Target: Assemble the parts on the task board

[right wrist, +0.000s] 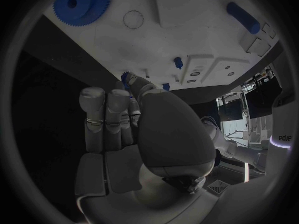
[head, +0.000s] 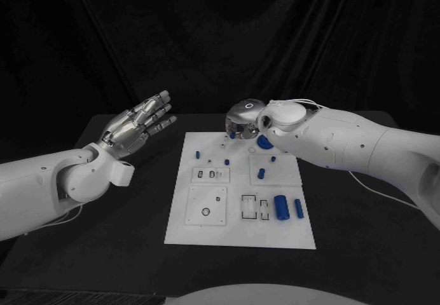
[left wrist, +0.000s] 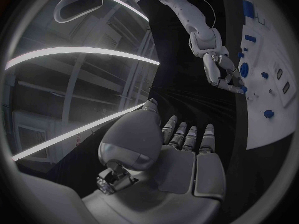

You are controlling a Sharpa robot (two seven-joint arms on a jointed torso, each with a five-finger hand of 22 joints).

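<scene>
We see the task board (head: 240, 235) mid-table, a white plate w/ small blue parts on it. Left hand (head: 137, 126) is raised off the table at abt 10 o'clock from the board, palm flat, fingers spread & straight, holding nothing; the left wrist view shows the same: fingers (left wrist: 189, 137) extended side by side, nothing in them.

Right hand (head: 244, 118) is down at the board's far edge, abt 12 o'clock, fingers curled down toward a small blue gear (right wrist: 127, 78) at the fingertips. Whether it actually pinches the gear, we can't tell; the hand covers the contact.

Other parts: large blue gear (head: 265, 141) at the board's far edge just beside the right hand, a short blue peg (head: 261, 173) nr board centre, and two blue cylinders (head: 281, 207) upright-lying side by side at abt 4 o'clock, w/ the fatter one inboard. Small blue peg (head: 199, 153) sits nr the far-left corner.
</scene>
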